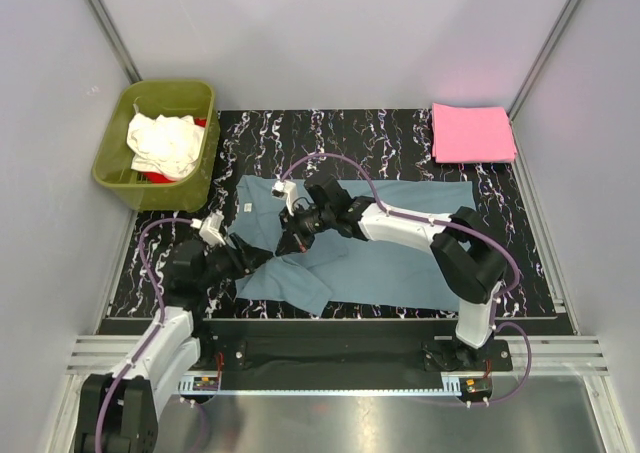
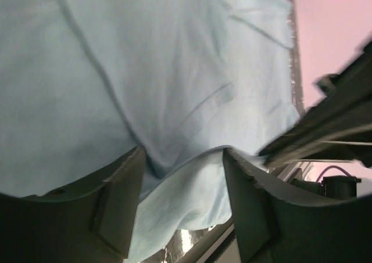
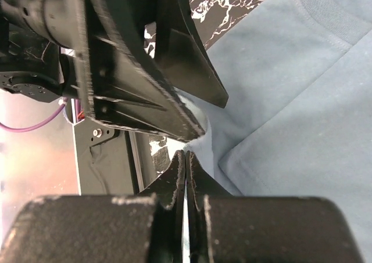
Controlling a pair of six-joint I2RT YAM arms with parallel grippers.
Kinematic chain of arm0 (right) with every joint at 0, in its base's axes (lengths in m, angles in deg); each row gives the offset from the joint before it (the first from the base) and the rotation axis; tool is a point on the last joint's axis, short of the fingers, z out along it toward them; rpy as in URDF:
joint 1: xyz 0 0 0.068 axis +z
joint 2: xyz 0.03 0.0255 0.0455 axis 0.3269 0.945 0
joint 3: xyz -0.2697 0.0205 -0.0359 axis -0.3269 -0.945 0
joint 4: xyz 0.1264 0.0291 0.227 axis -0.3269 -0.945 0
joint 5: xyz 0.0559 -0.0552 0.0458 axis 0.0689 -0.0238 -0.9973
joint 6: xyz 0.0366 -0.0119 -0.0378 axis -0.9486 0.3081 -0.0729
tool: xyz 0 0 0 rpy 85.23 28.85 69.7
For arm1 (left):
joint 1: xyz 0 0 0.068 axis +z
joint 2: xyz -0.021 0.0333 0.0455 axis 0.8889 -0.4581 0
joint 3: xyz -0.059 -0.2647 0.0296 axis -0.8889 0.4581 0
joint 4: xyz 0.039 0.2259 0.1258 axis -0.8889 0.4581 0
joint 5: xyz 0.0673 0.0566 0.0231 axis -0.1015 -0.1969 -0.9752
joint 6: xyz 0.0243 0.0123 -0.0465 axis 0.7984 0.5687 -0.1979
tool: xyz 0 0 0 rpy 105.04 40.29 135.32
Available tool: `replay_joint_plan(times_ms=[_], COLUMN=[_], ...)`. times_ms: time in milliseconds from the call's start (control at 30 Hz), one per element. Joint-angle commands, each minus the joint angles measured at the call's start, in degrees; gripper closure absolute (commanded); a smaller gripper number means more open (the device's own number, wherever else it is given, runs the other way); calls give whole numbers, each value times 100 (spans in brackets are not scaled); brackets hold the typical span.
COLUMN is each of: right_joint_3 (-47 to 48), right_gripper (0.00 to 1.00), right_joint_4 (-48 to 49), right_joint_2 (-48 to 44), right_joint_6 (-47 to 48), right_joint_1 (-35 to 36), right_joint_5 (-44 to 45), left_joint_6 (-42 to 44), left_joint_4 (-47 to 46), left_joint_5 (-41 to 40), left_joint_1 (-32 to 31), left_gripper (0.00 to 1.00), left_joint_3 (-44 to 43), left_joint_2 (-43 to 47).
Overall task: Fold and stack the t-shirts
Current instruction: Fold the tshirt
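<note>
Blue-grey t-shirt lies rumpled, right tool pinching it, left tool spread.

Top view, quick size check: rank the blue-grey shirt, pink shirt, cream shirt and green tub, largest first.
1. blue-grey shirt, spread out
2. green tub
3. pink shirt, folded, and cream shirt, crumpled in the tub: about alike, so not ranked

Beyond my left gripper, the blue-grey t-shirt runs off the picture's top and left; just ahead of my right gripper, blurred left fingers mask the cloth.
</note>
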Motion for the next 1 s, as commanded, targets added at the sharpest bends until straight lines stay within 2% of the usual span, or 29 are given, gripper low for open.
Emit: replay_joint_plan(times_ms=[0, 133, 267, 400, 567, 633, 800, 967], right_joint_3=[193, 211, 290, 527, 624, 642, 677, 677], right_gripper=[100, 100, 100, 100, 100, 100, 100, 100], right_joint_4=[106, 106, 80, -324, -378, -378, -378, -360], right_joint_2=[7, 34, 60, 191, 253, 323, 429, 385], right_joint_6=[-44, -62, -45, 140, 114, 114, 79, 35], right_joint_1=[-78, -148, -271, -359, -447, -439, -447, -447], right_joint_5=[-220, -219, -334, -632, -1115, -1248, -1388, -1345], left_joint_6=[198, 216, 242, 278, 199, 207, 313, 339], left_joint_4=[-915, -977, -985, -1301, -2240, -2348, -2216, -2093], left_joint_5=[257, 309, 406, 537, 766, 784, 740, 679], left_joint_1=[-67, -94, -94, -94, -155, -226, -305, -375], left_gripper=[42, 44, 39, 39, 39, 39, 39, 45], left_joint_3=[92, 478, 550, 497, 550, 532, 532, 523], left_joint_2=[346, 856, 1208, 815, 85, -206, 30, 32])
